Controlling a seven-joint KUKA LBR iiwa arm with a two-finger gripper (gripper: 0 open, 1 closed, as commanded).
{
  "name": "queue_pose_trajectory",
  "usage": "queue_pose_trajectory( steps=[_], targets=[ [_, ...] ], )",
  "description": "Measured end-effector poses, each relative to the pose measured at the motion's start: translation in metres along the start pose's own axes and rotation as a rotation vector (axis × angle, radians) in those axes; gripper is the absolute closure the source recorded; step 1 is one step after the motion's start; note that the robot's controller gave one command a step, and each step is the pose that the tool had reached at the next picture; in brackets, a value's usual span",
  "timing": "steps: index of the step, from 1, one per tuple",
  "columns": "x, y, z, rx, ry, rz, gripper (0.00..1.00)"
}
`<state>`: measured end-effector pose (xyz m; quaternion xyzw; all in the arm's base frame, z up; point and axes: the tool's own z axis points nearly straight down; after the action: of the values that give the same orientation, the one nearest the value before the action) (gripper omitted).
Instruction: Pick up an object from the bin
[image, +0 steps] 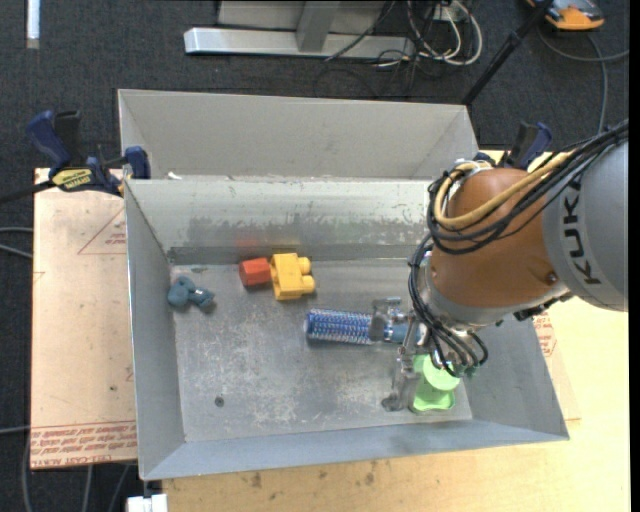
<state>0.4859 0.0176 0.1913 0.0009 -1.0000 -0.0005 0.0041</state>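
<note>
end effector (408, 385): down in the near right corner of the bin (260, 400); spread or pinching, i cannot tell
green thing (436, 392): right beside it
blue brush (338, 327): nearby, mid-bin

**A:** What sort of place is this?

**B:** A robotics lab, I'd say. A big industrial robot arm (590, 230), with the maker's name lettered on its grey casing and wires looped over its orange cover (495, 250), reaches into a grey metal bin (300, 140).

**A:** Not a factory?

**B:** It doesn't look like one. The floor (100, 50) is dark carpet, and loose cables (440, 35) trail across it beside the metal foot of a stand (290, 35). The bin holds only a few mismatched oddments: a yellow block (291, 275), a red block (255, 271), a blue brush (338, 327), a small blue-grey figure and a green object.
</note>
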Motion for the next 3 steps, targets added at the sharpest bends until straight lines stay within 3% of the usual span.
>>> queue_pose_trajectory(
  steps=[1, 2, 3],
  targets=[
    [-0.0698, 0.0052, 0.0762, 0.0, -0.01, -0.066, 0.0],
    [-0.0683, 0.0049, 0.072, 0.0, -0.01, -0.064, 1.0],
    [-0.0682, 0.005, 0.072, 0.0, -0.01, -0.064, 0.0]
  ],
)
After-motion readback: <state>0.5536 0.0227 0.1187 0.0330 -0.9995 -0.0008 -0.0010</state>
